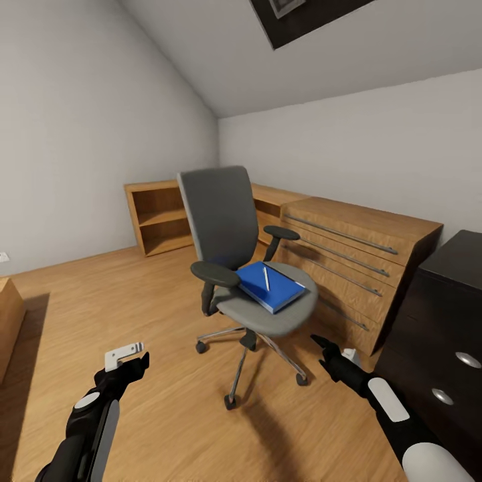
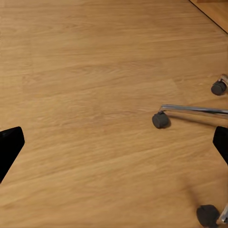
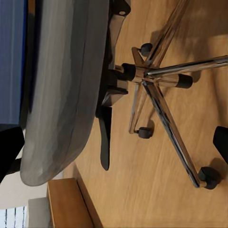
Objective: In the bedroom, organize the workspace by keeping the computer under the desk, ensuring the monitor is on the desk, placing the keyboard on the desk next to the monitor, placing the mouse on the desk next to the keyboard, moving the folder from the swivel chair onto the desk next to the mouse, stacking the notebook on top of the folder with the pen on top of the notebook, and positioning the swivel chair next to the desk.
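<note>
Both my fingers, left (image 1: 127,358) and right (image 1: 326,351), spread wide, holding nothing, low before swivel chair (image 1: 227,227). Blue folder (image 1: 271,286) on chair seat, pen (image 1: 266,278) on top. Folder looks thin, light, stiff; pinch front edge.

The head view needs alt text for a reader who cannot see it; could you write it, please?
A grey swivel chair stands on a light wood floor, a blue folder with a pale pen lying on its seat. Both arms reach toward it, with wooden shelves behind.
</note>
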Motion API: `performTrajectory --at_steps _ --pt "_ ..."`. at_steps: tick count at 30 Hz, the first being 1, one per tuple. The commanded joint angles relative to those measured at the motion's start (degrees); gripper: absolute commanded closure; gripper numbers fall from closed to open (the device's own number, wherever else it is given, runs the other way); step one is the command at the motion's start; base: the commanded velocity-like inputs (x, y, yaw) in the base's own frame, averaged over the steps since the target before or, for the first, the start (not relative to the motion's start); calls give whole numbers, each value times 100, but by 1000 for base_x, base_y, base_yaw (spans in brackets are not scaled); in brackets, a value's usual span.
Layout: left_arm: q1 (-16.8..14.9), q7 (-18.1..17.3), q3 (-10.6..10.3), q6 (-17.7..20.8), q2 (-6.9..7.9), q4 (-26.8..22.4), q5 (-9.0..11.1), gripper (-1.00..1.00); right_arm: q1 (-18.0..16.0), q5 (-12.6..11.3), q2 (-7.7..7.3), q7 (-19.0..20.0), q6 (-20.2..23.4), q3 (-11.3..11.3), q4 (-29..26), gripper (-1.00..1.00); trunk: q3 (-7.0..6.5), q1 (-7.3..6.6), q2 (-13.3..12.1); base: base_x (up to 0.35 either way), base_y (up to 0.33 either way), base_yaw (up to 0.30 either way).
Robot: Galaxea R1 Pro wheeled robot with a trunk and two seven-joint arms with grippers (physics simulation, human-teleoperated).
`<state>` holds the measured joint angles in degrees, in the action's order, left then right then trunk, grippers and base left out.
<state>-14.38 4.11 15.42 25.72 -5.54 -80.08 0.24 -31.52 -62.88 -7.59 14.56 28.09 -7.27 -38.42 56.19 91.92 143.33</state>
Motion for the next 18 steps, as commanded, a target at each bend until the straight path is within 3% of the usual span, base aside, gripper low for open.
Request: performTrajectory --at_steps 1,12,18 --pt "-4 11 4 30 -5 -7 3 -100 -3 -15 7 8 39 -14 0 -100 6 -1 2 -9 0 87" --pt "-2 11 5 30 -7 -7 3 -100 -3 21 74 -8 39 0 -7 -100 6 -1 2 -3 0 194" --pt "-3 11 4 30 -11 -6 3 -100 -3 33 80 0 39 -2 -7 -100 6 -1 2 0 0 83"
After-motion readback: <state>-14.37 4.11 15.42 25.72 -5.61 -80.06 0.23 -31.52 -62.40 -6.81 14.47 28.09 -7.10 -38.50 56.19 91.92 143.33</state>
